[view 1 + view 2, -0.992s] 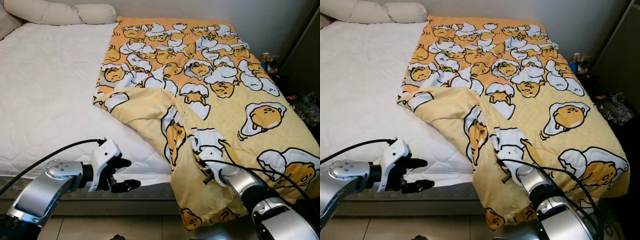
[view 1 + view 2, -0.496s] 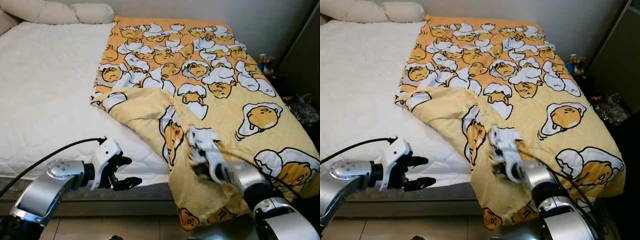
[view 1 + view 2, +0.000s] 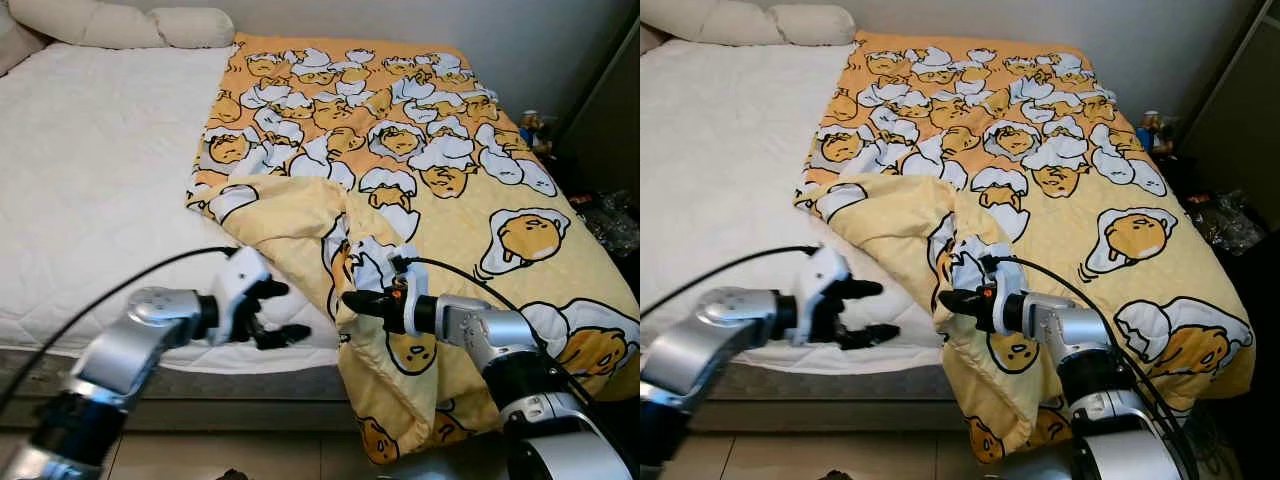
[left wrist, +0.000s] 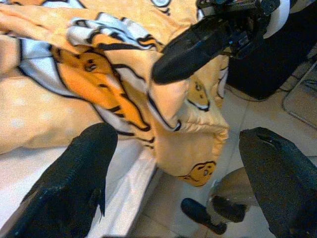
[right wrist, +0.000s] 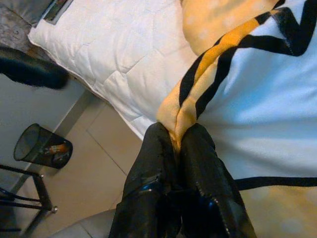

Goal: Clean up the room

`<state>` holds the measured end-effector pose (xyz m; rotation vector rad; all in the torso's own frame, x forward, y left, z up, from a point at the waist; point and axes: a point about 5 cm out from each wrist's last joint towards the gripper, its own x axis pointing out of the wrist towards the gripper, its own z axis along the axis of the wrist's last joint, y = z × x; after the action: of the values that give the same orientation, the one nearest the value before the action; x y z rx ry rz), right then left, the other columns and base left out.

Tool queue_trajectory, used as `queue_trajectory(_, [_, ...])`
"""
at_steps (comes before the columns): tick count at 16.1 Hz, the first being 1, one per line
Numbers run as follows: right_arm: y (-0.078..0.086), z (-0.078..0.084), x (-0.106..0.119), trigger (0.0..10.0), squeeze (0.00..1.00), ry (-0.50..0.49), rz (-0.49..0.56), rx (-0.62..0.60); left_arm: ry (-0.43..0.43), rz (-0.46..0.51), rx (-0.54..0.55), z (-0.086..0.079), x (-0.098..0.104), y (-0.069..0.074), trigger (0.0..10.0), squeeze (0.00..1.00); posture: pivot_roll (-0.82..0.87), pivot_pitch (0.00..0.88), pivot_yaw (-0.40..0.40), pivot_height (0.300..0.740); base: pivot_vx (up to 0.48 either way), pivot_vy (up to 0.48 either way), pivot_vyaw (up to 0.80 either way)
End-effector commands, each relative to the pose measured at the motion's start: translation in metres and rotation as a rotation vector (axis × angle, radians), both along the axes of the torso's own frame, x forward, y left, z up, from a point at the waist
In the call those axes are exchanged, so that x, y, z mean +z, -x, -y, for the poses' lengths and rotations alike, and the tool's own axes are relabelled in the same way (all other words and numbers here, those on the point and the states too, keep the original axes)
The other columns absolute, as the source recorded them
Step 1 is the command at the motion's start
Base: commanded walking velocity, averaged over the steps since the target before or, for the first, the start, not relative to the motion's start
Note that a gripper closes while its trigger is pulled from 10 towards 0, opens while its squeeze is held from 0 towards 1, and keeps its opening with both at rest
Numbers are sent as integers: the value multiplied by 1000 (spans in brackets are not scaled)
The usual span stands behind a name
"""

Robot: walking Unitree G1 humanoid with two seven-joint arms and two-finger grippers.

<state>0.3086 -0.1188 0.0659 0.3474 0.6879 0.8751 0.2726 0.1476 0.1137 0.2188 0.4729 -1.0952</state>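
Right wrist view: right tool [image 5: 177, 144] clenched on a pinched fold of the yellow egg-print blanket [image 3: 430, 170], both black fingers pressed together with cloth between them. White mattress [image 5: 109, 59] edge just past the fingertips; small wire bin [image 5: 42, 147] on the tiled floor below.

Head views: blanket covers the half of the bed on the right tool's side, long axis running away from the robot toward the pillows [image 3: 120, 22]. Its near corner is bunched and lifted at the right tool [image 3: 352, 299]; a loose flap lies folded back on the blanket itself beyond it.

Left tool [image 3: 277, 314] released, fingers spread, hovering at the mattress's near edge. Gripped corner lies just beside it, toward the right arm; left wrist view has that fold and the right tool's fingers straight ahead between its own fingers [image 4: 74, 183].

Judgement: bed-making step. Left tool is nearer the uncovered side, so the corner or hem likely needs drawing across toward it. Risk: cloth slipping from a thin pinch.
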Motion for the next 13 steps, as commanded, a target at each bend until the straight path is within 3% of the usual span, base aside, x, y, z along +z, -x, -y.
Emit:
queue_trajectory(1, [1,-1,6,0,0,-19,3,8,-14,-4,-27,11,-5,-2,10000,1000,-61,0,-47,740,0,0,0])
queue_trajectory(9, [6,-25,20,0,0,-103,4,2,28,-51,-19,31,-23,-2,10000,1000,-56,0,6,740,0,0,0])
queue_trajectory(10, [7,-31,21,0,0,-107,8,9,88,-53,-21,42,-21,-6,10000,365,-59,0,1,740,0,0,0])
queue_trajectory(11, [8,-35,21,0,0,-122,7,6,142,-72,-37,51,-20,-7,10000,0,-59,0,-2,740,0,0,0])
queue_trajectory(13, [10,-40,21,0,0,-148,2,2,167,-95,-48,59,-24,-7,10000,0,-59,0,3,740,0,0,0])
